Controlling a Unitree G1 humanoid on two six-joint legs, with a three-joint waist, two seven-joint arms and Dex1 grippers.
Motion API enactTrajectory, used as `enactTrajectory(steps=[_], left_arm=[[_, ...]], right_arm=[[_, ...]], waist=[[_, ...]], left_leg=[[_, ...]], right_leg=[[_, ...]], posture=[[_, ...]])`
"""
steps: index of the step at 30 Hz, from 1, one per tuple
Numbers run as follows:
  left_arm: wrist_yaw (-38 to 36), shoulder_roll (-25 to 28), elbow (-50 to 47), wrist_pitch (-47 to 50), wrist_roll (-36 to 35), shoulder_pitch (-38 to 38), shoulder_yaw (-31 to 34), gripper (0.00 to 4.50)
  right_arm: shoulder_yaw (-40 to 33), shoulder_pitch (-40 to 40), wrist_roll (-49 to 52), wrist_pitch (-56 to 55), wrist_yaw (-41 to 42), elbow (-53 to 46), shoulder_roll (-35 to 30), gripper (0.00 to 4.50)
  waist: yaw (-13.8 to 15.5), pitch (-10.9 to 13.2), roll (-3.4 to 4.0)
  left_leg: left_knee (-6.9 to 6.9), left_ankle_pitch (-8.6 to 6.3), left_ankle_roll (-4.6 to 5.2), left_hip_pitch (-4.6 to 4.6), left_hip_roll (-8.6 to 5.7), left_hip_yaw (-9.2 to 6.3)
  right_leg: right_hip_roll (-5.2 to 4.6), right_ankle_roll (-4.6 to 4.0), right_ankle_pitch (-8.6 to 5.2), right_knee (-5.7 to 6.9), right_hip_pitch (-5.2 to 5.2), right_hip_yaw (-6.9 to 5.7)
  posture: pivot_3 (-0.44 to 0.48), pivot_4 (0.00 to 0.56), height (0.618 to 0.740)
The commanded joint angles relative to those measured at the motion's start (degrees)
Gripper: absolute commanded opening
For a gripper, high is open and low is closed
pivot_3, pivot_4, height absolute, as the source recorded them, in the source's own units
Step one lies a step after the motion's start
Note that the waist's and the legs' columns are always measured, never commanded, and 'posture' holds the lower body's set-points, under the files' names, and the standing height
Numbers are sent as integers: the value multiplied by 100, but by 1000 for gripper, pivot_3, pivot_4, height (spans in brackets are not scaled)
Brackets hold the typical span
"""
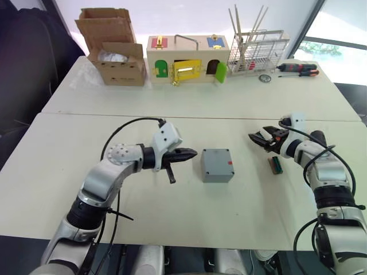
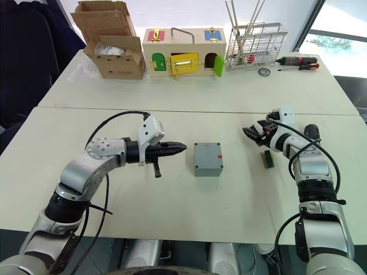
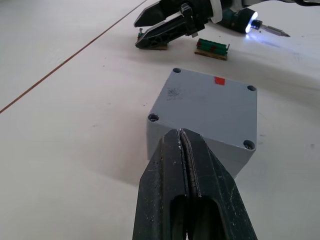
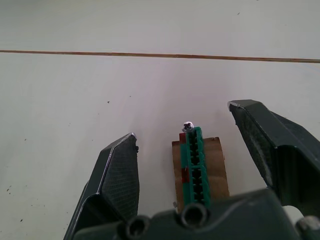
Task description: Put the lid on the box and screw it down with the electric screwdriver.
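No legible text or labels.

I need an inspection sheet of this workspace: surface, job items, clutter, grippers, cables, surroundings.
Surface: white table, seam line across it.
Job's things: grey plastic box mid-table, lid seated, red mark on top; black electric screwdriver with lit tip beyond it; green strip on brown card, for the screws.
Clutter: cardboard box, wooden latch box, wire rack, red-black hand screwdrivers on the far table.
Grippers: left gripper shut, pointing at the box; right gripper open around the strip.
Cables: black cable looping over the left arm.
Surroundings: window at the far right.
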Motion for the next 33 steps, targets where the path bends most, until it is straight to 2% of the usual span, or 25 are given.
enactTrajectory(steps=[1, 5, 6, 7, 10, 12, 13, 29, 31, 33], left_arm=[[29, 25, -195, -51, -59, -5, -46, 0], [5, 27, -145, -108, -9, -29, -135, 0], [-3, 30, -136, -118, -6, -38, -149, 0], [-8, 37, -126, -128, -4, -47, -163, 0], [-9, 53, -83, -173, 16, -64, -216, 0], [-6, 58, -56, -200, 36, -71, -245, 0], [-5, 60, -50, -209, 43, -69, -254, 0], [-16, 122, -7, -309, 133, -16, -361, 0], [-9, 121, 3, -324, 138, -17, -375, 0], [-7, 129, 14, -338, 151, -13, -393, 0]], right_arm=[[-242, -92, 152, 18, 2, -159, 4, 3408], [-329, -23, 219, 111, -20, -248, 34, 3408], [-349, -13, 241, 130, -38, -262, 49, 2820], [-358, -5, 251, 140, -49, -274, 57, 2582], [-355, 8, 250, 146, -67, -286, 80, 1278], [-375, 2, 272, 139, -91, -275, 107, 122], [-389, -3, 291, 138, -96, -270, 123, 24], [-332, 43, 174, 149, -4, -341, 90, 24], [-347, 31, 151, 136, -47, -326, 91, 568], [-413, -49, 164, 148, -133, -287, 109, 1436]], waist=[[-10, 0, 0], [-33, 0, 0], [-49, 0, 0], [-71, 0, 0], [-104, 0, 0], [-105, 0, 0], [-104, 0, 0], [-96, 0, 1], [-95, 0, 1], [-95, 0, 0]], left_leg=[[0, 0, 0, 0, 0, 0], [-1, 0, 0, 0, 0, 0], [-1, 0, 0, 0, 0, 0], [-1, 0, 0, 0, 0, 0], [-3, 0, 0, 0, 0, 1], [-5, 0, 0, 1, 0, 0], [-6, 0, -1, 1, 0, 1], [-5, 0, -1, 1, 0, 0], [-5, 0, -1, 1, 0, 0], [-5, 0, -1, 1, 0, 1]], right_leg=[[0, 0, 0, 0, 0, 0], [0, 0, 0, 0, 0, 0], [0, 0, 0, 0, 0, 0], [0, 0, 0, 0, 0, 0], [0, 0, 0, -2, 0, 0], [0, 0, 0, -2, 0, 0], [0, 0, 0, -2, 0, 0], [0, 0, 0, -3, 0, 0], [0, 0, 0, -3, 0, 0], [0, 0, 0, -3, 0, 0]], posture=[[0, 150, 728], [0, 150, 728], [0, 150, 728], [0, 150, 728], [0, 150, 728], [0, 150, 728], [0, 150, 728], [0, 150, 728], [0, 150, 728], [0, 150, 728]])
